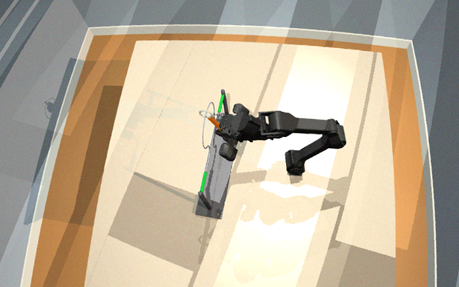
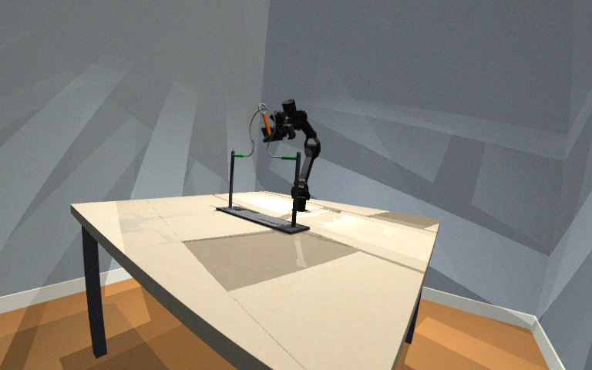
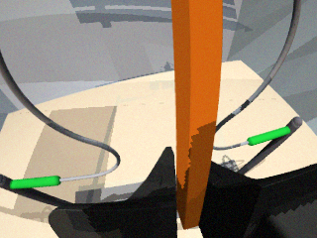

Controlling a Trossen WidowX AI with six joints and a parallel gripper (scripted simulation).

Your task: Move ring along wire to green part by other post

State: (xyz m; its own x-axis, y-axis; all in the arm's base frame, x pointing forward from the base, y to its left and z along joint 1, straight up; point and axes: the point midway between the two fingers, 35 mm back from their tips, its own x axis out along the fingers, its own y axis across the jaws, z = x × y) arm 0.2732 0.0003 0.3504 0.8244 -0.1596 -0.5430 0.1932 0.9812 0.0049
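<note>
Ring [image 2: 262,106] seemingly too small to judge against wire [image 2: 252,126]

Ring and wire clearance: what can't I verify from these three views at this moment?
- Wrist view: the ring is cut off by the top edge; only the orange handle shows.
- Top view: the gap between ring and grey wire is too small to judge.
- Exterior view: ring tiny; contact with the wire unreadable.
- Gripper: fingertips dark, pad contact on the handle unclear.
</note>
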